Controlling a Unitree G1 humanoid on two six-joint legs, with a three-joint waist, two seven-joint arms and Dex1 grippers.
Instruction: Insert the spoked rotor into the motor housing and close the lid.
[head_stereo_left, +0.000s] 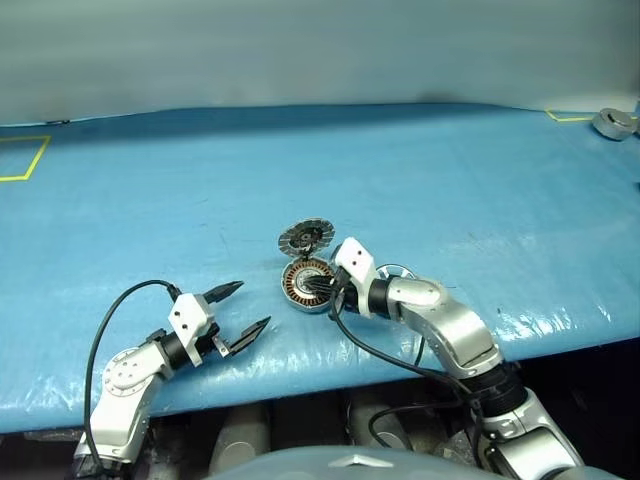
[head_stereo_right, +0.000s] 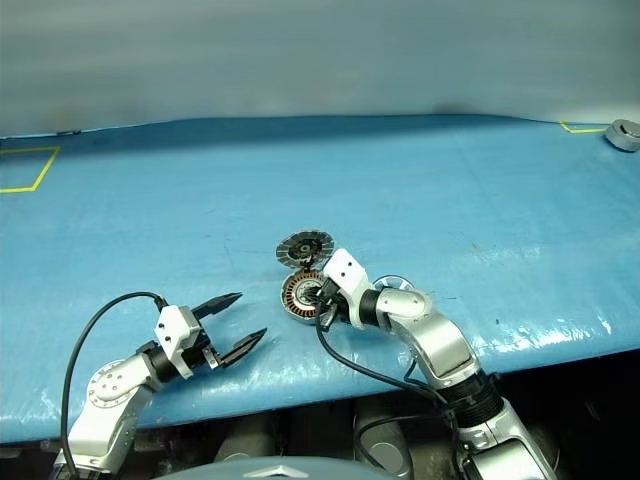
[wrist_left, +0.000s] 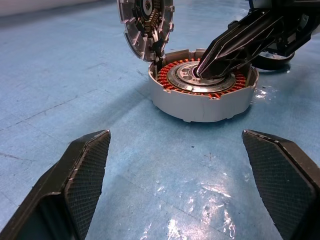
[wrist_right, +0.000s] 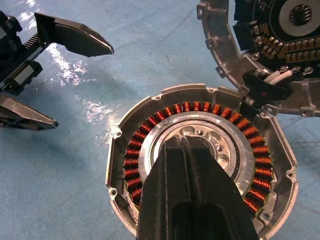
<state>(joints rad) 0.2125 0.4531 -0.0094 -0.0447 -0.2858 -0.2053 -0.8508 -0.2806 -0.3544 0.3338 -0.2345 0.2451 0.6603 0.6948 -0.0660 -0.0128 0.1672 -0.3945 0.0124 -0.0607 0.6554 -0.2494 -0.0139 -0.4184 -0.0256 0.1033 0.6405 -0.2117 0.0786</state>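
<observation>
The motor housing (head_stereo_left: 298, 285) is a grey cup with copper windings (wrist_right: 132, 160) around a silver hub, standing on the blue table. Its lid (head_stereo_left: 305, 238) stands open and upright at the far side, ribbed face showing (wrist_right: 270, 50). My right gripper (head_stereo_left: 322, 290) is shut, its tips resting on the hub in the middle of the housing (wrist_left: 202, 70). A silver round spoked piece, apparently the spoked rotor (head_stereo_left: 396, 271), lies on the table just behind the right wrist, partly hidden. My left gripper (head_stereo_left: 250, 306) is open with nothing in it, to the left of the housing and pointing toward it.
The blue sheet covers the whole table (head_stereo_left: 450, 190), whose front edge runs just below both arms. Another grey metal part (head_stereo_left: 615, 122) sits at the far right corner. Yellow tape marks (head_stereo_left: 25, 158) lie at the far left. A black cable (head_stereo_left: 380, 355) hangs from the right wrist.
</observation>
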